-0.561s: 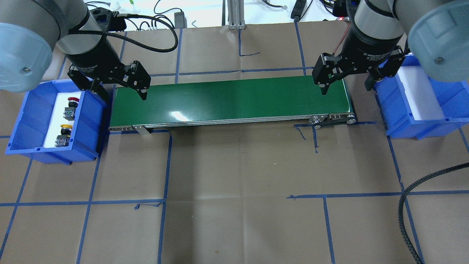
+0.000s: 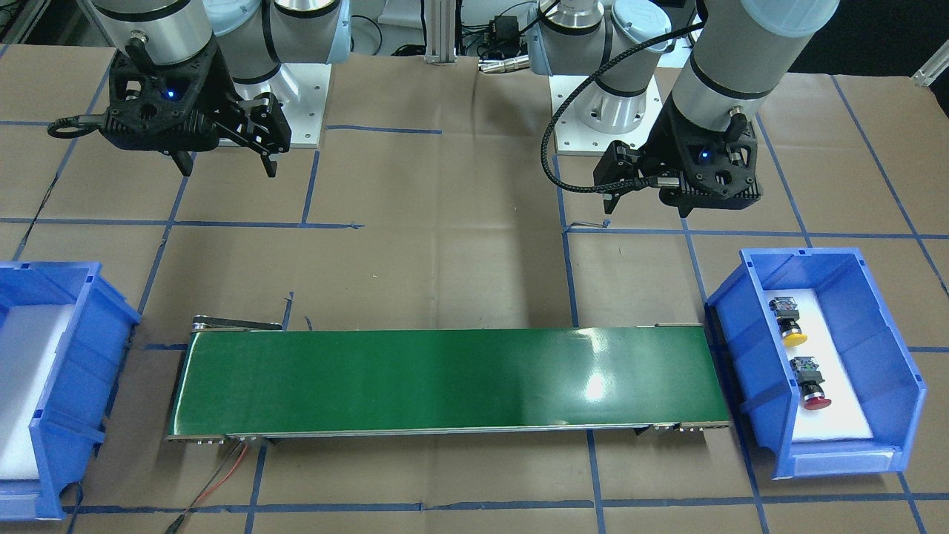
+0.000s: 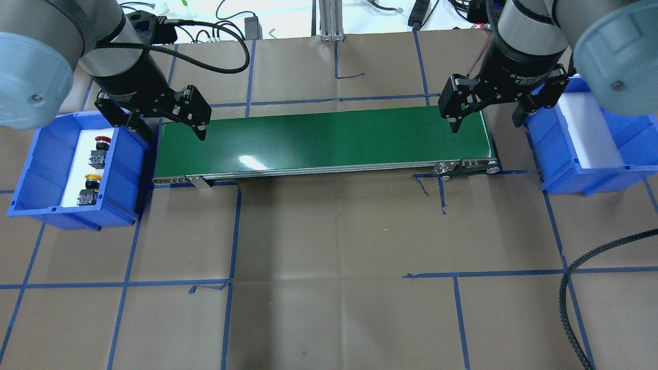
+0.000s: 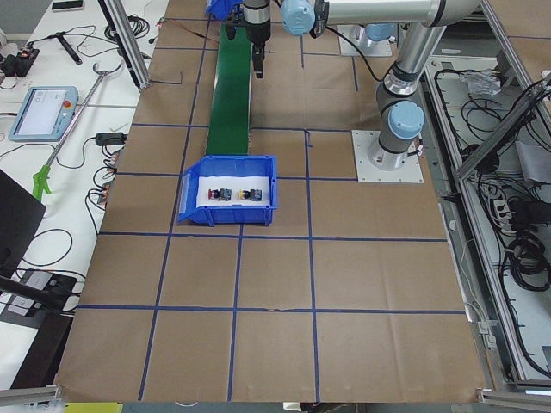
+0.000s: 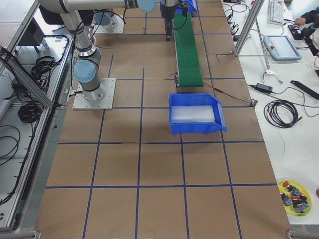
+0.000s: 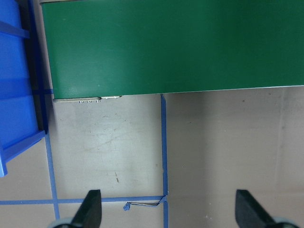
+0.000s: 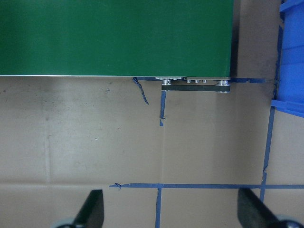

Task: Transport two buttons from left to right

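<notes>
My left claw (image 3: 173,132) hangs with its fingers spread wide and nothing between them. It is above the paper on my side of the green conveyor belt (image 3: 324,139), near its left end, just beside the left blue bin (image 3: 31,169). Both buttons lie in that bin on its white liner, apart from each other. The red button (image 3: 99,150) is farther from me and the yellow button (image 3: 88,189) nearer, each with its cap pointing away from me. I touch neither one.

My right claw (image 3: 485,125) is also spread wide and grips nothing. It hangs over the paper on my side of the belt, near its right end, next to the right blue bin (image 3: 560,169), which has a white liner too. The belt runs between the two bins on the bench (image 3: 334,246), which is covered in brown paper crossed by blue tape lines.
</notes>
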